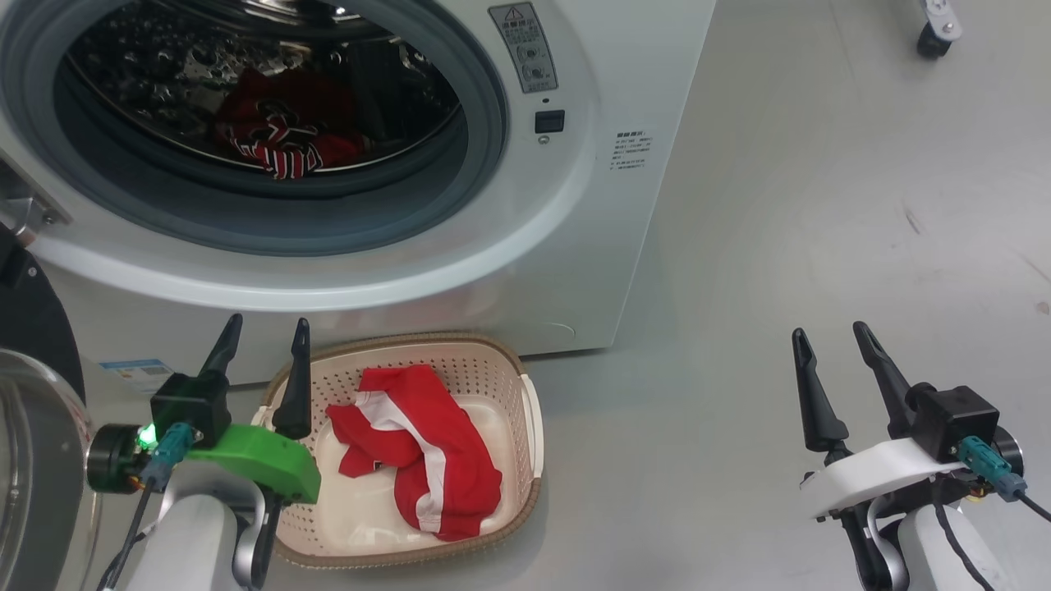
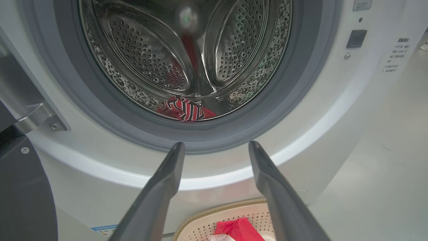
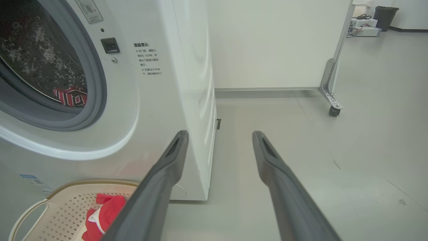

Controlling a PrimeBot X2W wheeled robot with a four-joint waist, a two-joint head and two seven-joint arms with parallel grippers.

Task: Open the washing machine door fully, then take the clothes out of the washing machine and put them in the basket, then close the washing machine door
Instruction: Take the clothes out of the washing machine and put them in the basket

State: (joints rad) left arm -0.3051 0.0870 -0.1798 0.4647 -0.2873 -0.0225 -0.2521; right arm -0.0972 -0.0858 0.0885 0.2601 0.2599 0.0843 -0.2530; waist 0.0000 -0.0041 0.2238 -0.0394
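The white washing machine (image 1: 525, 246) stands with its round opening uncovered. Its door (image 1: 37, 427) hangs swung out at the far left, black rim and glass showing. Red striped clothes (image 1: 279, 139) lie at the bottom of the steel drum (image 2: 184, 108) (image 3: 71, 96). On the floor in front sits the cream basket (image 1: 525, 394) holding a red garment with a white stripe (image 1: 427, 447). My left gripper (image 1: 263, 336) is open and empty above the basket's left edge, pointing at the drum. My right gripper (image 1: 829, 338) is open and empty over bare floor to the right.
Grey floor (image 1: 821, 205) stretches right of the machine. A caster wheel (image 1: 936, 33) of a white rolling partition (image 3: 277, 43) stands at the far right. A dark bin (image 3: 386, 15) sits far back.
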